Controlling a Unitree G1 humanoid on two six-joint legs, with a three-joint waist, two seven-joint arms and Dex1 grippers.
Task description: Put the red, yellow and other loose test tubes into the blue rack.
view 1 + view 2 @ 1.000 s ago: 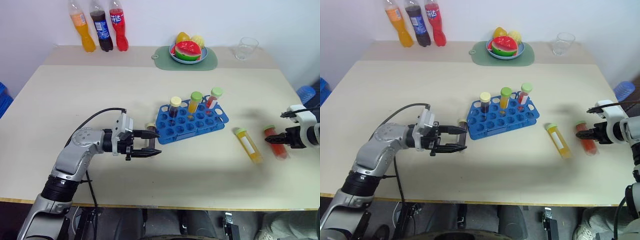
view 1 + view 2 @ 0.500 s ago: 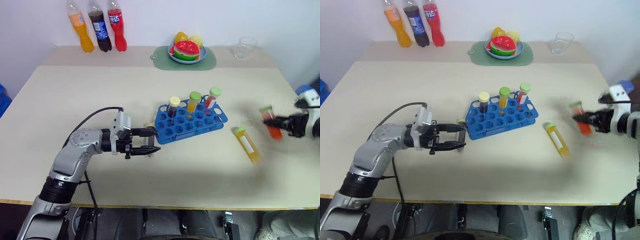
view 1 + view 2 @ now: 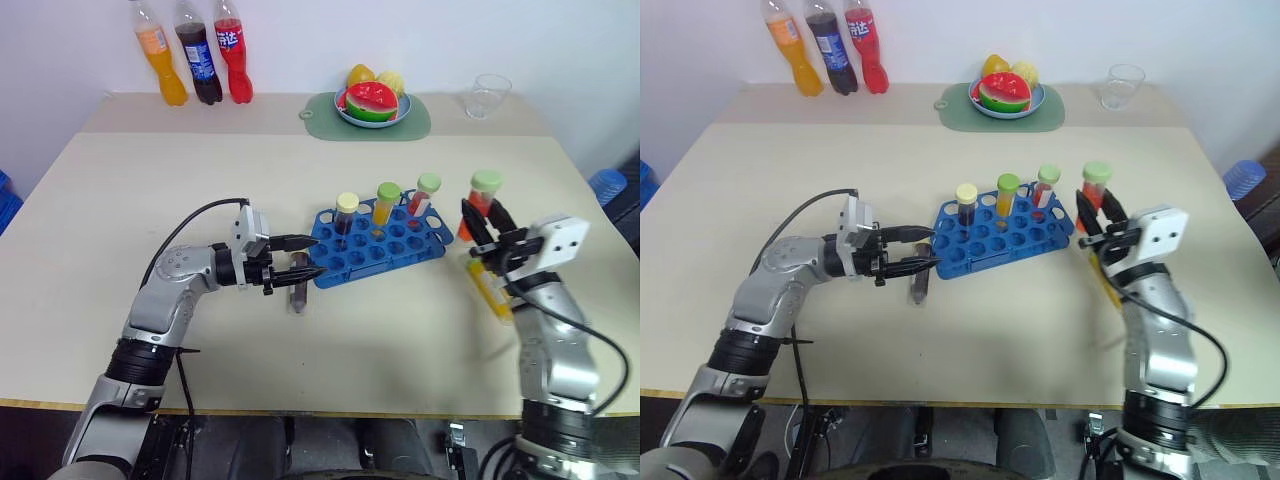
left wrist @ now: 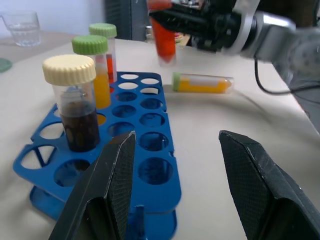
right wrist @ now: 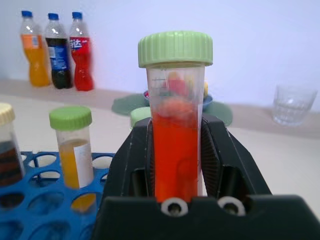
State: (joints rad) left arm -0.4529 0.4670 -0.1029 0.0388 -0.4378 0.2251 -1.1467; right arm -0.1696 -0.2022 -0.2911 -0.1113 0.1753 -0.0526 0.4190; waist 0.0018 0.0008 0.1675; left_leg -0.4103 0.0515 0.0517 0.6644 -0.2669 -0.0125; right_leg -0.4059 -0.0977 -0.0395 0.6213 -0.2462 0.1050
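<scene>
Right gripper (image 3: 487, 232) pinching red tube (image 3: 480, 205) upright, centre-right of frame. I'd align over a free blue rack (image 3: 385, 250) hole, then lower straight. Left gripper (image 3: 300, 270) spread, empty.

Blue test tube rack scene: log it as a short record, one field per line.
rack: blue plastic test tube rack on the beige table
in rack: three capped tubes, dark, orange, red
right gripper: shut on green-capped red test tube, upright, beside the rack's right end
left gripper: open, at the rack's left end
loose: yellow test tube lying right of rack; another tube lying under the left gripper
</scene>
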